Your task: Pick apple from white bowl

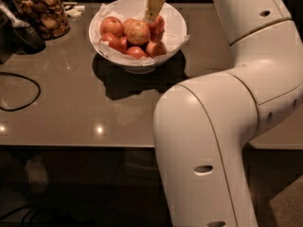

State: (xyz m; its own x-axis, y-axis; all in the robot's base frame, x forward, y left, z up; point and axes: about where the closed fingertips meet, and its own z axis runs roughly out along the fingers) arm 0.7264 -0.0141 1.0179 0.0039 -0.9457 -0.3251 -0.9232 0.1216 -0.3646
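The white bowl (178,23) stands at the far middle of the grey table, lined with crinkled white paper and filled with several apples. The apple (137,32), golden-orange and the largest, lies on top at the centre of the pile, with redder apples (111,26) around it. My gripper (152,14) comes down from the top edge of the view, its tan tip just above the apple's far right side and next to a red apple (157,23). I cannot see whether it touches the apple.
A glass jar of brown snacks (40,13) stands at the far left, with a dark object (23,36) in front of it. A black cable (21,103) loops on the table's left. My white arm (213,126) fills the right foreground.
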